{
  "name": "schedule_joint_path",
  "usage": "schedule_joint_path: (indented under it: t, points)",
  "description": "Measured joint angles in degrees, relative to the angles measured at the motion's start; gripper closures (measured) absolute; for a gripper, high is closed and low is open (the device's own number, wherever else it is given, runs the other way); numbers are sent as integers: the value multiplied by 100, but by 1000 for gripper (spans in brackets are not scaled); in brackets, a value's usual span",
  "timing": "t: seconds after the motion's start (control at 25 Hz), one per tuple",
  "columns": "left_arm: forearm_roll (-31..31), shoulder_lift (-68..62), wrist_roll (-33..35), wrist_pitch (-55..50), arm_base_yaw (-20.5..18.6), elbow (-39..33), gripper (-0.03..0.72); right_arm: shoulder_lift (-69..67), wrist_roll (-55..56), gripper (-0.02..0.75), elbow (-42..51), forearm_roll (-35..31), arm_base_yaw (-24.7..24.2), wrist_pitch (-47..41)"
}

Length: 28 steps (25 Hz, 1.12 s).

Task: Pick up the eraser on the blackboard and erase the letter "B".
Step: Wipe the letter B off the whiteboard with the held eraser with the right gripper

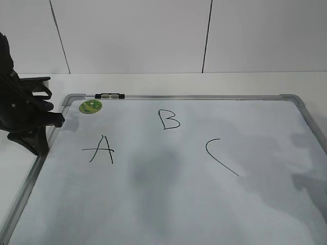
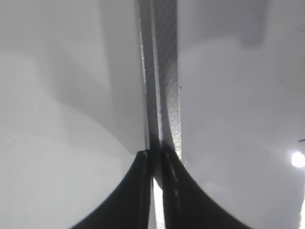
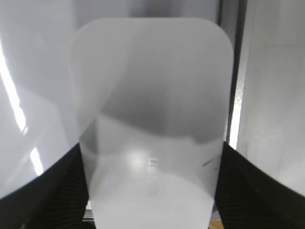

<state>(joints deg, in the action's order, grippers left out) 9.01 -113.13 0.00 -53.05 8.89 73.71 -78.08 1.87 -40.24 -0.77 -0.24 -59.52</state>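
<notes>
The blackboard point(image 1: 179, 204), a white board with a grey frame, lies flat and fills the exterior view. The letter "B" point(image 1: 168, 119) is drawn in thin black marker near the top middle. The eraser point(image 3: 152, 109), a white rounded block, shows only in the right wrist view, held between the black jaws of my right gripper point(image 3: 151, 157) next to the board's frame point(image 3: 236, 95). The right gripper is outside the exterior view. My left gripper point(image 1: 56, 120) is at the board's left edge. In the left wrist view it point(image 2: 156, 155) is shut and empty over the frame strip point(image 2: 164, 71).
A black "A" point(image 1: 100, 149) is left of the B and a "C"-like curve point(image 1: 219, 155) is to its right. A round green magnet point(image 1: 90, 106) sits at the top left corner. A small clip point(image 1: 109, 95) is on the top frame. A white wall stands behind.
</notes>
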Motion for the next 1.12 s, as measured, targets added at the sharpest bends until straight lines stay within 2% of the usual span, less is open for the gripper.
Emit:
schedule_joint_path:
  t: [0.36,0.64,0.88,1.12]
  points:
    - [0,0,0,0,0,0,668,-2,-19,183,-1480,-642,0,-521]
    - [0,0,0,0,0,0,668,-393,-61,183,-2422,-780,72,-994]
    - [0,0,0,-10,0,9,668,-1208,-87,183,-3223,-780,802,-1057]
    - [0,0,0,-43,0,9,668,-2378,67,183,-4423,-788,1548,-1057]
